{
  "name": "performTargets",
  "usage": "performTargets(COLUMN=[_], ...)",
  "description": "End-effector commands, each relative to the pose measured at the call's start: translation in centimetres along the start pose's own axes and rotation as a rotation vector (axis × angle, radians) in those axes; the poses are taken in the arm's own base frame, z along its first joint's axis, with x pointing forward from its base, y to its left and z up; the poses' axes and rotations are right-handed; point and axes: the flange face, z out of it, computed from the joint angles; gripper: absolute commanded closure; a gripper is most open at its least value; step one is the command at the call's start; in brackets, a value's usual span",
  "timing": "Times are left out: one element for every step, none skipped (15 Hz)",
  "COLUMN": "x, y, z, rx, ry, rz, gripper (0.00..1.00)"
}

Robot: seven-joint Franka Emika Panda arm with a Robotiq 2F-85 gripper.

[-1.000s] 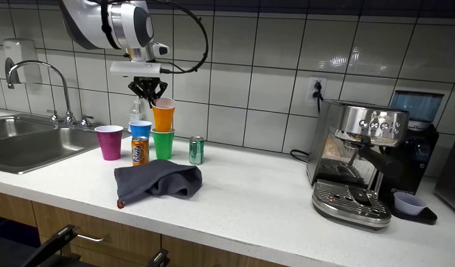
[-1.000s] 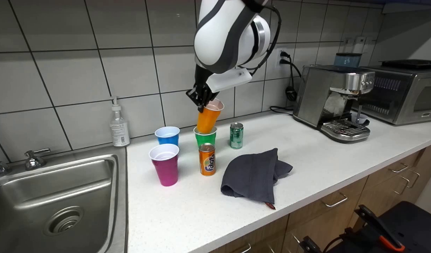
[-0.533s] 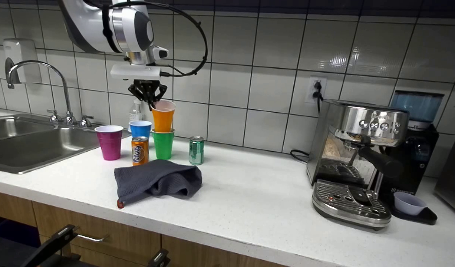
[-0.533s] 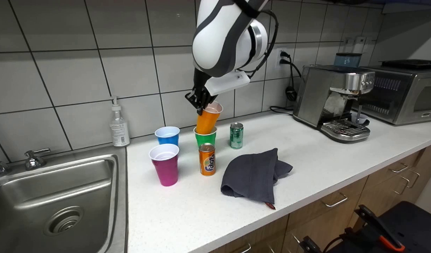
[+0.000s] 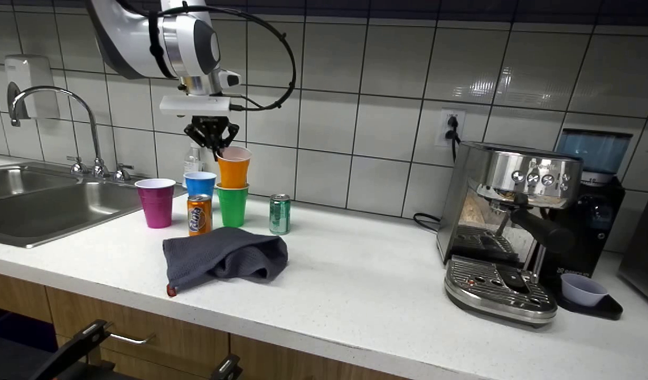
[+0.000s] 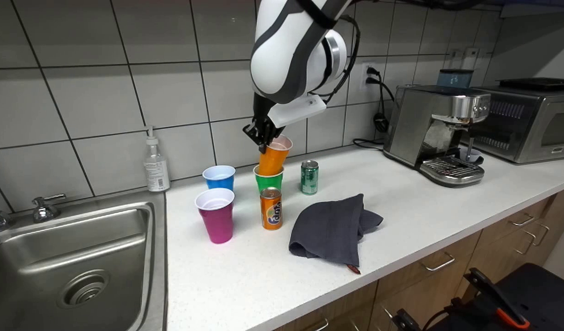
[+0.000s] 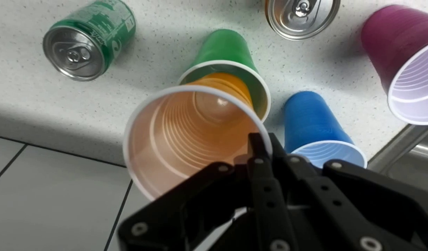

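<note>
My gripper [image 5: 217,156] is shut on the rim wall of an orange cup [image 5: 234,173], one finger inside it and one outside, as the wrist view shows at the fingertips [image 7: 267,144]. The orange cup [image 6: 273,162] is tilted, with its lower part inside the upright green cup [image 6: 269,182]. In the wrist view the orange cup's base [image 7: 231,83] sits within the green cup's [image 7: 224,48] mouth. A blue cup [image 7: 309,118] stands close beside them. A magenta cup [image 6: 217,220], an orange Fanta can [image 6: 271,211] and a green can [image 6: 309,177] stand nearby.
A dark grey cloth [image 5: 226,258] lies crumpled in front of the cups. A steel sink [image 6: 157,257] with a faucet [image 5: 94,126] and a soap bottle [image 6: 156,168] are on one side. A coffee machine [image 5: 508,179] and a microwave [image 6: 530,124] stand on the other. The tiled wall is behind.
My gripper has moved down a little with the orange cup, which now sits deeper in the green cup. The other cups, cans and cloth have not moved.
</note>
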Motion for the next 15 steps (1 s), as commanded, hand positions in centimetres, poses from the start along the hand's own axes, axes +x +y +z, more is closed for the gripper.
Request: performTargets(x=[0.89,0.93,0.96,0.99,1.01,1.03,1.06,1.07,1.09,1.09,1.08,1.07,1.05,1.04,1.03], y=[-0.18,-0.29,-0.4,-0.53,-0.64,-0.76,-0.86,-0.95,-1.0,-1.02,-1.02,-1.02,-1.01,-1.0,-0.98], z=[-0.28,-0.29,-0.33,-0.35,-0.37,-0.39,-0.38,-0.34,-0.26,-0.16,-0.03,0.09,0.18,0.27,0.36], rx=[-0.029,-0.032,-0.033,-0.033,-0.032,-0.032,-0.032,-0.032,-0.034,-0.035,-0.036,-0.038,-0.039,-0.04,-0.042], ry=[-0.033,-0.042,-0.05,-0.056,-0.062,-0.068,-0.072,-0.075,-0.078,-0.082,-0.086,-0.091,-0.094,-0.097,-0.1], rz=[-0.007,-0.008,-0.011,-0.012,-0.013,-0.015,-0.016,-0.018,-0.018,-0.019,-0.016,-0.014,-0.013,-0.012,-0.011], gripper=[0.99,0.99,0.99,0.99,0.99,0.99,0.99,0.99,0.99,0.99,0.99,0.99,0.99,0.99,0.7])
